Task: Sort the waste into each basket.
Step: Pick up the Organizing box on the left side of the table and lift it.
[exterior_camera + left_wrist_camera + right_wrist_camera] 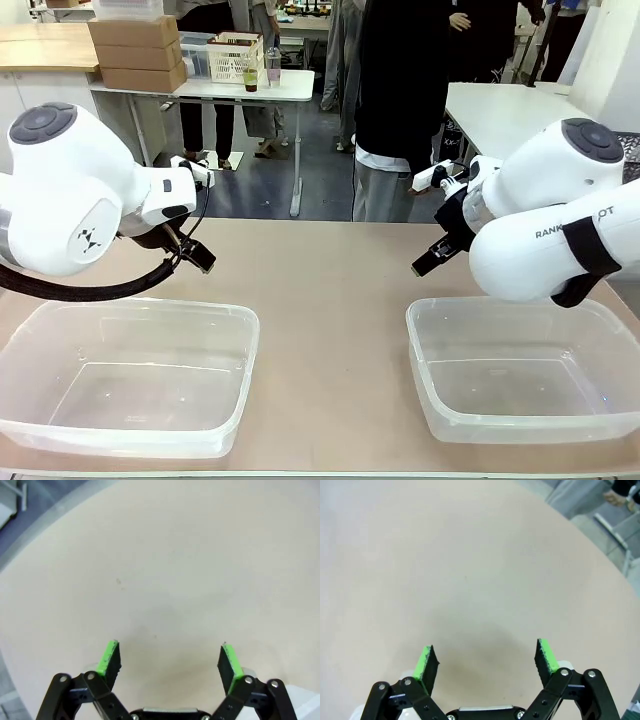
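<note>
Hovering apart over bare table (330, 300), left gripper (170, 662) and right gripper (484, 662) hold jaws spread, empty, apparently ready. No waste or small baskets on this table; two large tubs (240, 330) sit empty.

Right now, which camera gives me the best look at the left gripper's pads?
The left wrist view: the left gripper fills the bottom, both green pads plainly apart over bare table, nothing between them. The front view shows it only small and dark beside the arm. The right wrist view doesn't show it.
</note>
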Action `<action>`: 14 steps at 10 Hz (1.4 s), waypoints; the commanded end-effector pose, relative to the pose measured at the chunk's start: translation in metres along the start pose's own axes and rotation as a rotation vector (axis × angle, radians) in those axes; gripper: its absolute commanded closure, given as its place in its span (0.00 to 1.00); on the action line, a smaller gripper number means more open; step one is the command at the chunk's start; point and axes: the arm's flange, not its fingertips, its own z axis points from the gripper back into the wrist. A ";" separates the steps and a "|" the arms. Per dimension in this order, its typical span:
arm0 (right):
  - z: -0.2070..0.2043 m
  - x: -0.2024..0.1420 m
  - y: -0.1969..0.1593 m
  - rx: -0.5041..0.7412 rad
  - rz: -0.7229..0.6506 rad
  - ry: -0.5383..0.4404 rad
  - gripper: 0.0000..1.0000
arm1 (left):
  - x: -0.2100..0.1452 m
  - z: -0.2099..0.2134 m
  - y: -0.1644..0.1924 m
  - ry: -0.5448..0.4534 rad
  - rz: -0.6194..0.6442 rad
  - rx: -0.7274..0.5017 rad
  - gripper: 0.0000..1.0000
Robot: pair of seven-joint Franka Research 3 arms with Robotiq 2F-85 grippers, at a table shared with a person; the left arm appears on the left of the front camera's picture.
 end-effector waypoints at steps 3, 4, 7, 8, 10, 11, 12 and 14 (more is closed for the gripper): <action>0.138 -0.028 0.018 -0.016 0.069 -0.043 0.00 | -0.018 0.137 -0.039 0.186 0.018 -0.214 0.00; 0.158 -0.049 0.032 -0.032 0.113 -0.041 0.00 | -0.038 0.176 -0.047 0.099 -0.029 -0.301 0.00; 0.148 -0.093 0.046 -0.007 0.053 0.036 0.00 | -0.073 0.196 -0.064 -0.025 -0.031 -0.267 0.00; 0.182 0.006 0.031 -0.005 0.110 -0.015 0.00 | -0.024 0.217 -0.065 0.050 -0.035 -0.290 0.00; 0.190 0.000 0.035 0.002 0.106 0.012 0.00 | -0.029 0.240 -0.063 -0.001 -0.033 -0.275 0.00; 0.197 -0.009 0.031 0.221 -0.049 -0.150 0.00 | -0.035 0.238 -0.049 -0.056 -0.034 -0.429 0.00; 0.212 -0.026 0.024 0.488 -0.232 -0.320 0.00 | -0.046 0.243 -0.024 -0.133 0.039 -0.716 0.00; 0.223 -0.066 -0.023 0.712 -0.640 -0.526 0.00 | -0.067 0.230 0.030 -0.237 0.240 -1.090 0.00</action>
